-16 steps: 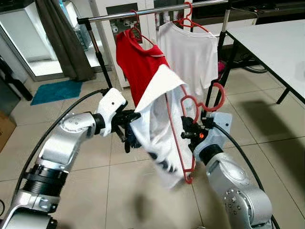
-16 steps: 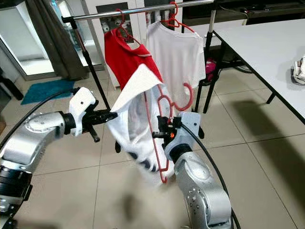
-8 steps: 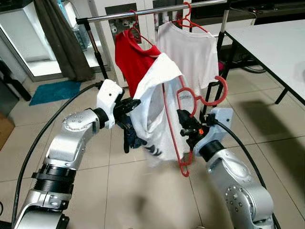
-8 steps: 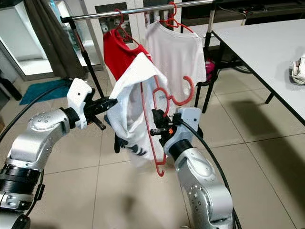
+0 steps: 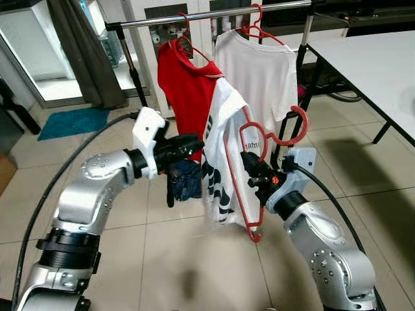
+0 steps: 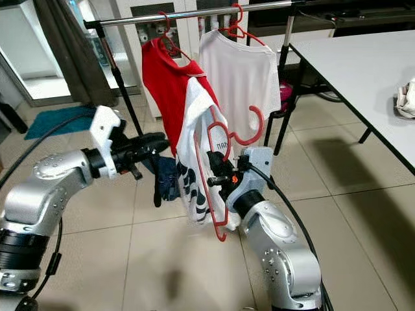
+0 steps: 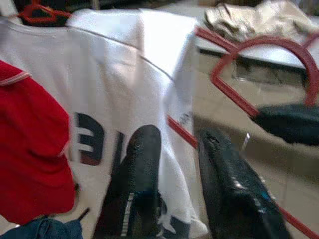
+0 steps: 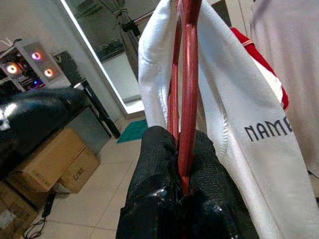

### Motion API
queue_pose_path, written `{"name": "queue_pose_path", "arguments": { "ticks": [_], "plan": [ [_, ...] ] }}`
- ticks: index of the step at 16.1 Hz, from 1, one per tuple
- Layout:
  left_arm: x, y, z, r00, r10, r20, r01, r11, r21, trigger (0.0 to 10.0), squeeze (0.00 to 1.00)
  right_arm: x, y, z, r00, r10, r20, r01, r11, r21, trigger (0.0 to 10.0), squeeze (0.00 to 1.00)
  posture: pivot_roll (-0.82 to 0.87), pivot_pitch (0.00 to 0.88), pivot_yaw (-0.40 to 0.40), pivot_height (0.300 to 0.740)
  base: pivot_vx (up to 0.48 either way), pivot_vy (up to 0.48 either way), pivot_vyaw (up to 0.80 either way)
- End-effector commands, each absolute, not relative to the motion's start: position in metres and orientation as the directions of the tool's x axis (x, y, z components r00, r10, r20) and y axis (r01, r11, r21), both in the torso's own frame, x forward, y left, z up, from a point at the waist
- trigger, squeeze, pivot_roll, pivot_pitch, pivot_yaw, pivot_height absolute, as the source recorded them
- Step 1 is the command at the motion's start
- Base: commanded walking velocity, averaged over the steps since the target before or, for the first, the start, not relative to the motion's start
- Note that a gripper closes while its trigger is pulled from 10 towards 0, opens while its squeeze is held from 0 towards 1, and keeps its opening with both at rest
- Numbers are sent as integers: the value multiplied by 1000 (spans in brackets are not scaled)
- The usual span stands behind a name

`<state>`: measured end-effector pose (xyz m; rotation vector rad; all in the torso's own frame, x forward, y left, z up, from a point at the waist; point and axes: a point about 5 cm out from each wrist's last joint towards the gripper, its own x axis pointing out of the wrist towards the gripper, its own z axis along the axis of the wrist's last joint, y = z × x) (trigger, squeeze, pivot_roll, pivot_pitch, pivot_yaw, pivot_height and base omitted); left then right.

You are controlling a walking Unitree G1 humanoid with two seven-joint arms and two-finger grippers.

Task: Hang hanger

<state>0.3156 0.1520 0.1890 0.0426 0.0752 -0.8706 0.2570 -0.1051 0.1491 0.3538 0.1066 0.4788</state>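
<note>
The right gripper [image 5: 254, 170] is clenching the red plastic hanger [image 5: 241, 175] by its upright side bar, holding it below the silver clothes rail [image 5: 214, 13]. A white printed T-shirt [image 5: 220, 162] is draping over the hanger. The left gripper [image 5: 194, 144], fingers parted and empty, is pointing at the shirt's edge. A red shirt [image 5: 185, 87] and a plain white shirt [image 5: 259, 68] are hanging on the rail behind.

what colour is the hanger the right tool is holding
Red hanger; clearest in the left eye view, pinched in the right tool.
</note>
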Motion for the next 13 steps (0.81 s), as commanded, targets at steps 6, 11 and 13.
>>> {"name": "queue_pose_path", "arguments": {
  "ticks": [6,11,13],
  "plan": [
    [318,242,213,782,-622,-37,623,781,44,10000,1000,240,-121,179,621,772,133,-763,557,328,0,0,-135,0,71,740,0,0,0],
    [314,287,229,751,-654,-95,661,742,115,10000,890,221,-136,192,340,931,131,-904,285,318,0,0,-134,0,63,740,0,0,0],
    [306,282,231,632,-771,-80,774,633,24,10000,0,217,-137,192,292,950,112,-915,244,322,0,0,-134,0,63,740,0,0,0]
  ]
}}
